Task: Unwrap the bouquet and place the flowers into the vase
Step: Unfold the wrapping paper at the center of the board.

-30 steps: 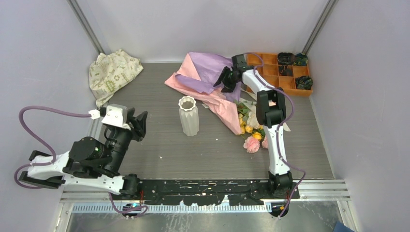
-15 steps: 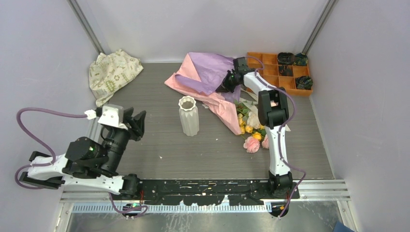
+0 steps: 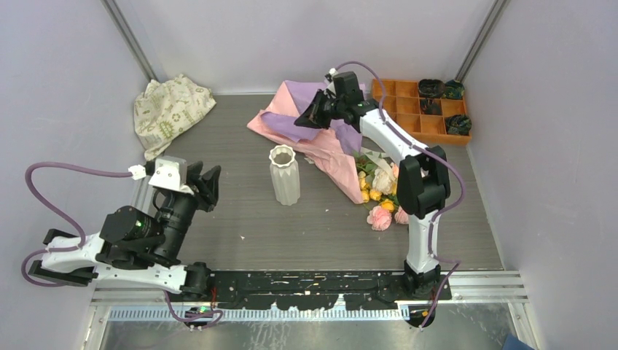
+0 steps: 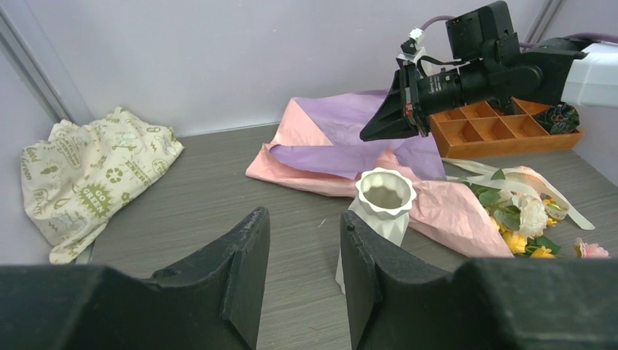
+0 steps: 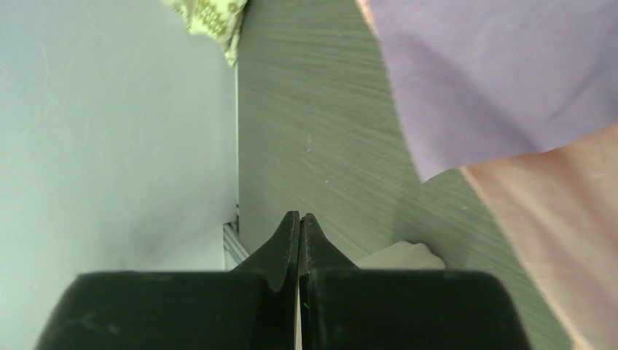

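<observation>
While the right fingers [image 3: 304, 119] are pressed flat together with nothing visible between them, they hang well above the purple inner face of the bouquet [image 3: 328, 149] paper at the far middle of the counter [image 3: 291, 233]. From the right wrist view the shut tips point down past the edge of that purple sheet toward bare counter and the white rim of the vase [image 3: 284, 175].

The paper lies opened out at its far end, purple side up with pink folds along its edges. It narrows into a pink strip running toward the near right. At the end of that strip lie the flowers [image 3: 377, 197], yellow, cream and pink blooms with green leaves, resting on the counter partly beneath the right arm. A cream ribbon [image 4: 510, 173] trails loose beside them. Whether the stems are free of the paper I cannot tell.

The vase stands upright and empty, just left of the pink strip and apart from the flowers.

The left fingers [image 3: 205, 181] stand moderately apart, holding nothing, high over the near left of the counter and aimed at the vase.

An orange tray [image 3: 408, 120] sits at the far right corner, a patterned cloth bag [image 3: 171, 109] at the far left.
</observation>
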Robot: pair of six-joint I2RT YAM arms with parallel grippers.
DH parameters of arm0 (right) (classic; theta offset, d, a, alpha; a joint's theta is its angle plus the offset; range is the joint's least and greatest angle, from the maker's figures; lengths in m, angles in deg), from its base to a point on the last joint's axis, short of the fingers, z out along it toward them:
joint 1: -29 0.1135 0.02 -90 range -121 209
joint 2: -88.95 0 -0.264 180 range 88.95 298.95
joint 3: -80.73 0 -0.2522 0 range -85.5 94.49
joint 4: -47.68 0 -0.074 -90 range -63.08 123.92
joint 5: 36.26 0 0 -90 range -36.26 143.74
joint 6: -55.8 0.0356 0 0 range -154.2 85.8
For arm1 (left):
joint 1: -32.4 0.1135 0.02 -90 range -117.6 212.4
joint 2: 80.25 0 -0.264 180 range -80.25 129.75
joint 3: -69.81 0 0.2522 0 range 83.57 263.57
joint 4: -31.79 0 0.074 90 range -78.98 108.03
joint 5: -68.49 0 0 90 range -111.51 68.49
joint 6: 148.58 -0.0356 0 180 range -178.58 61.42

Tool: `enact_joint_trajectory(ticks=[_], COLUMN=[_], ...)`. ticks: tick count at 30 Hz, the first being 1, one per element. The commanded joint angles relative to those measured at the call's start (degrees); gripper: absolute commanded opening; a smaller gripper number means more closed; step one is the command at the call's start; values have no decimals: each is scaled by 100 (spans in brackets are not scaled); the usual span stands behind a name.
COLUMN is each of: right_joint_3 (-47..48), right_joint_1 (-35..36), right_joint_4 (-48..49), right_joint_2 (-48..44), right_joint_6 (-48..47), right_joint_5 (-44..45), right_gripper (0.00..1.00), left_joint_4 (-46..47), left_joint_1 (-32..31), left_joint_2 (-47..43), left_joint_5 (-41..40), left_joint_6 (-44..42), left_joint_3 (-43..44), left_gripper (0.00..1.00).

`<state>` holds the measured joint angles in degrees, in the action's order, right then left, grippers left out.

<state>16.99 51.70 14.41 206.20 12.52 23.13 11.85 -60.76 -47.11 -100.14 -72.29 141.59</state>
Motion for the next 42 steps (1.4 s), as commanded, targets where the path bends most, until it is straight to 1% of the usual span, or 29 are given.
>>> enact_joint_trajectory(ticks=[1,2,4,5,7,10,12,14,16,17,20,22,26,31,35,36,38,40,42], right_joint_3=[-98,-68,-133,-163,-225,-304,-204,-120,-115,-143,-366,-502,-594,-564,-470,-431,-354,-281,-230], right_joint_1=[15,9,-43,-115,-285,-508,-621,-703,-803,-865,-1021,-1065,-1066,-1060,-1012,-995,-955,-918,-874], right_joint_4=[30,-153,-279,-299,-297,-360,-760,-1088,-1266,-1285,-1050,-848,-569,-430,-457,-476,-497,-498,-486], right_joint_2=[-314,-335,-440,-479,-543,-581,-531,-478,-384,-319,-107,17,273,573,803,860,969,1075,1137], right_joint_6=[-97,-234,-442,-467,-471,-577,-827,-1114,-1283,-1295,-1130,-1014,-807,-655,-611,-619,-616,-567,-514], right_joint_5=[-373,-203,197,283,288,447,763,1208,1449,1427,1086,861,416,97,-2,-6,-23,-60,-83], right_gripper=[6,15,38,44,51,56,57,61,62,63,64,67,68,68,68,67,66,62,56], left_joint_4=[283,283,271,254,245,9,-225,-330,-341,-341,-349,-341,-433,-686,-646,-531,-111,-106,-487], left_joint_1=[44,44,44,44,44,44,38,44,41,39,43,43,47,53,130,203,546,1223,2059], left_joint_2=[6,1,12,15,66,129,136,113,73,63,27,60,217,308,536,661,1040,1491,2132], left_joint_5=[55,62,75,70,47,-53,-108,-148,-157,-159,-159,-215,-384,-300,-336,-335,-337,-32,391], left_joint_6=[30,27,39,55,47,185,368,480,520,534,538,536,577,872,797,617,38,-178,-17], left_joint_3=[57,56,56,53,59,140,205,188,171,161,166,185,342,426,549,647,953,1471,2091], left_gripper=[41,41,41,41,41,41,41,41,42,42,43,43,45,47,48,48,47,46,46])
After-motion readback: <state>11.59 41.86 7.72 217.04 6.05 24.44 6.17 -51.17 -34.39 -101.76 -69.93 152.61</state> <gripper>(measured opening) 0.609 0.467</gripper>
